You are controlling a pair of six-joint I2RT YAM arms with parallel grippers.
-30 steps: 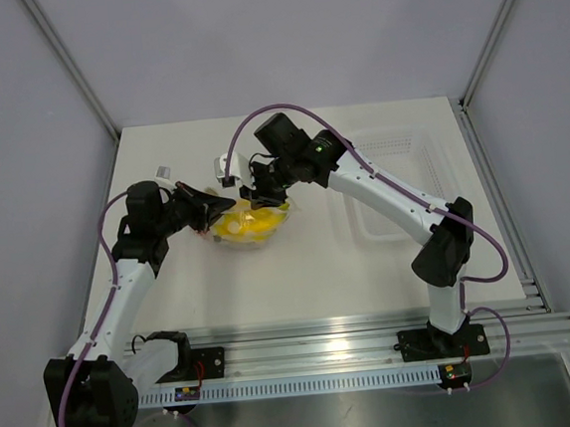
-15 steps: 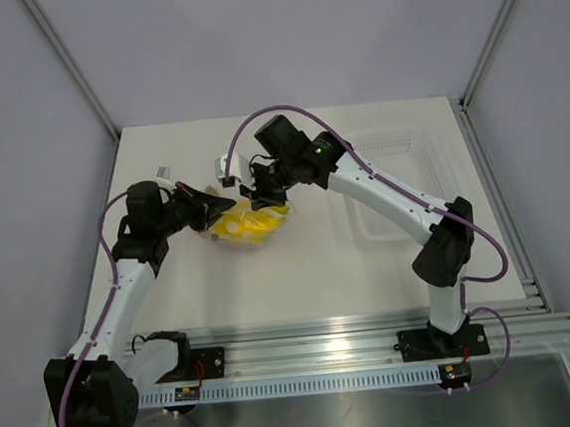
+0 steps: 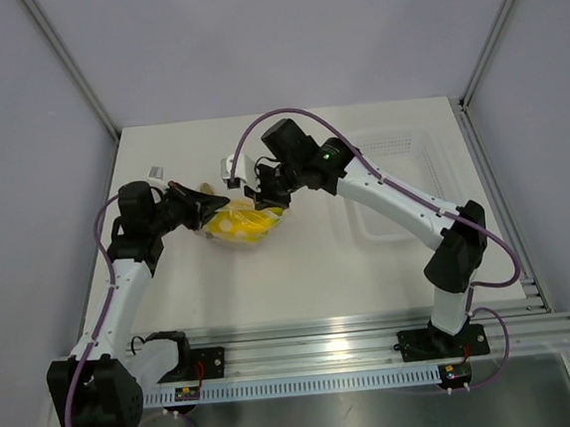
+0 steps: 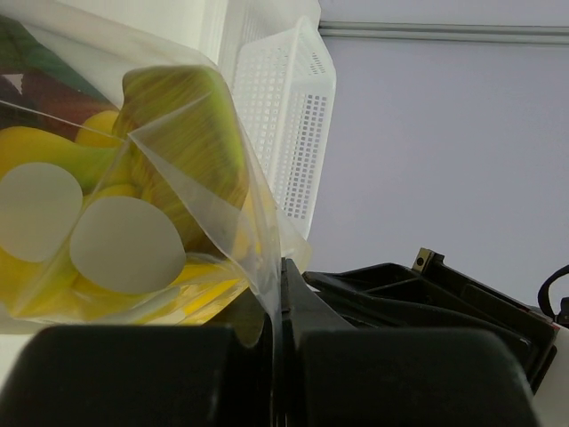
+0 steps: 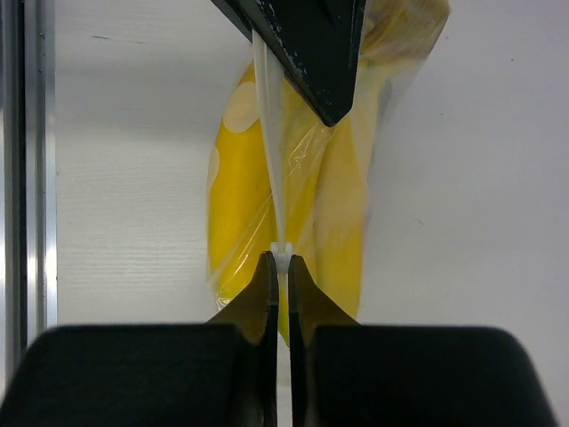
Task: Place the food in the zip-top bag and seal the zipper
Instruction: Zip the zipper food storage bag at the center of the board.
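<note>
Plainly, both tools are clamped on the top edge of the bag (image 3: 238,226), one at each end of it. The left gripper (image 3: 208,210) has its jaws fully together with a corner of the clear film caught between the tips; in its own wrist view the film runs straight down into the seam between the two black fingers (image 4: 356,356). The right gripper (image 3: 264,199) is likewise pinched closed, and its wrist view shows the thin pale zipper (image 5: 269,151) nipped right at its fingertips (image 5: 263,277). From there the strip stretches taut and straight ahead to the tip of the left gripper (image 5: 311,53), which faces it.

The bag's body sags below that strip, just under and ahead of the right gripper's tips; whether it touches the table (image 3: 320,270) cannot be told. The bananas (image 5: 233,205) sit inside it, filling most of the film, with pale round dots printed over them. Seen from the left wrist, the bananas (image 4: 53,160) lie just ahead of the tips and to one side, pressed against the film; something dark lies behind them, too blurred to name. A white perforated basket (image 4: 286,116) stands beyond the left gripper's tips, well apart from both tools, with the right arm reaching across over it.
</note>
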